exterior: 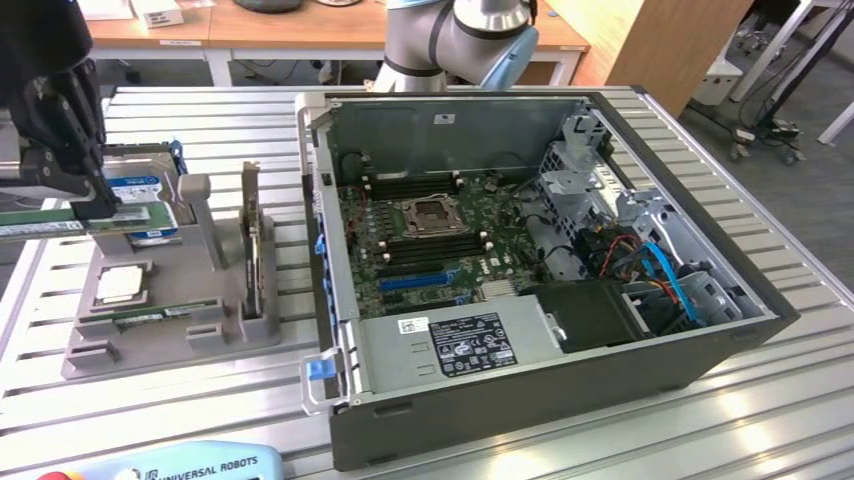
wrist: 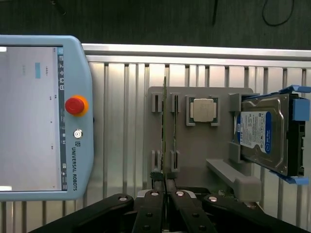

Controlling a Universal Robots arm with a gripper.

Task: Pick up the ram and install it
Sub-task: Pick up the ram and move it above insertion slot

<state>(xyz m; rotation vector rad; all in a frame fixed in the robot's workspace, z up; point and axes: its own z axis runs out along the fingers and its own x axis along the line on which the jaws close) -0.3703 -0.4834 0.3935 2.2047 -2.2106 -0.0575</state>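
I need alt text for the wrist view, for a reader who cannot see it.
The black claw is shut on the thin green ram stick, seen edge-on over a grey holder tray. The tray also carries a square silver processor chip and a silver hard drive; a light-blue teach pendant lies beside it.

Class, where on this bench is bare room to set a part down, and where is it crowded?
Bare slatted table lies between the grey fixture and the teach pendant, and again at the exterior view's right of the computer case. Crowded: the fixture, with the hard drive, the processor and, by it, the gripper shut on the ram.
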